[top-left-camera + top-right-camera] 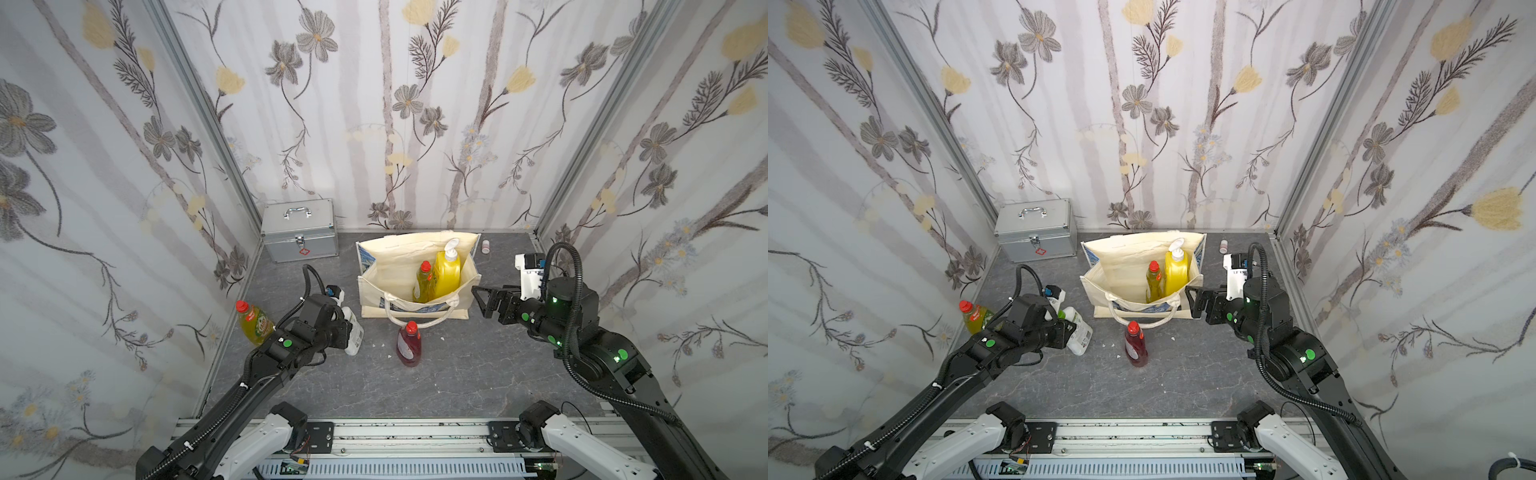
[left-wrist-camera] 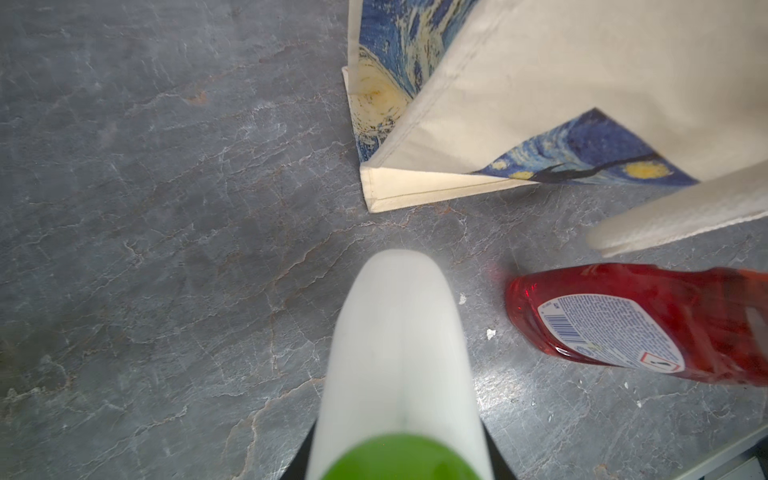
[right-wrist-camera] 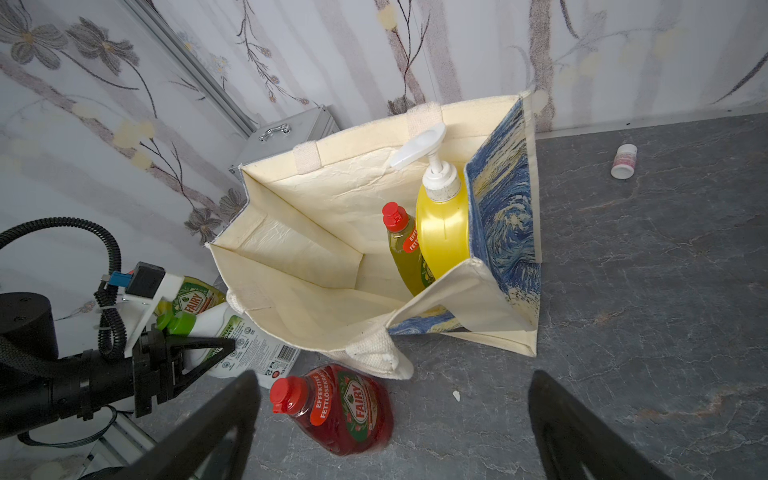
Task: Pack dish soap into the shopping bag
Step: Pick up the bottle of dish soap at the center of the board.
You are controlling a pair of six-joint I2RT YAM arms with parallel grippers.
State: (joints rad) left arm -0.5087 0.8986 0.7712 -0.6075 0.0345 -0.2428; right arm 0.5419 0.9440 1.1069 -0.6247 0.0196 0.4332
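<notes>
Grey, veined stone-look table [image 1: 478, 374] forms the floor of a booth closed on three sides by floral wallpaper [image 1: 374, 104]. In the far left corner I note a silver metal case [image 1: 299, 232], and at the far right a small white vial [image 1: 485, 247]. A few white crumbs [image 1: 388, 356] lie on the table.

The shopping bag [image 1: 386, 257] stands open mid-table, near the back wall. Inside, against its right wall, are the big yellow pump bottle [image 1: 446, 272] and, just beside it, a yellow-green bottle [image 1: 423, 284] with a red cap. The red bottle [image 1: 409, 345] is on the table just in front of the bag's near handle [image 1: 415, 318]. A second yellow-green bottle [image 1: 254, 326] stands near the left wall, beside the left arm [image 1: 266, 365].

That arm reaches forward from the near rail, wrist low, left of the bag. The left pincer [image 3: 212, 332] is closed onto the white bottle [image 2: 399, 340], fingers against both its sides just below the green cap [image 2: 399, 457]. The bottle is tilted; I cannot tell whether its base rests on the table.

The right arm [image 1: 602, 357] is bent, wrist turned toward the bag. The right pincer [image 1: 480, 302] is spread wide and empty, just beside the bag's right wall; I cannot confirm contact.
</notes>
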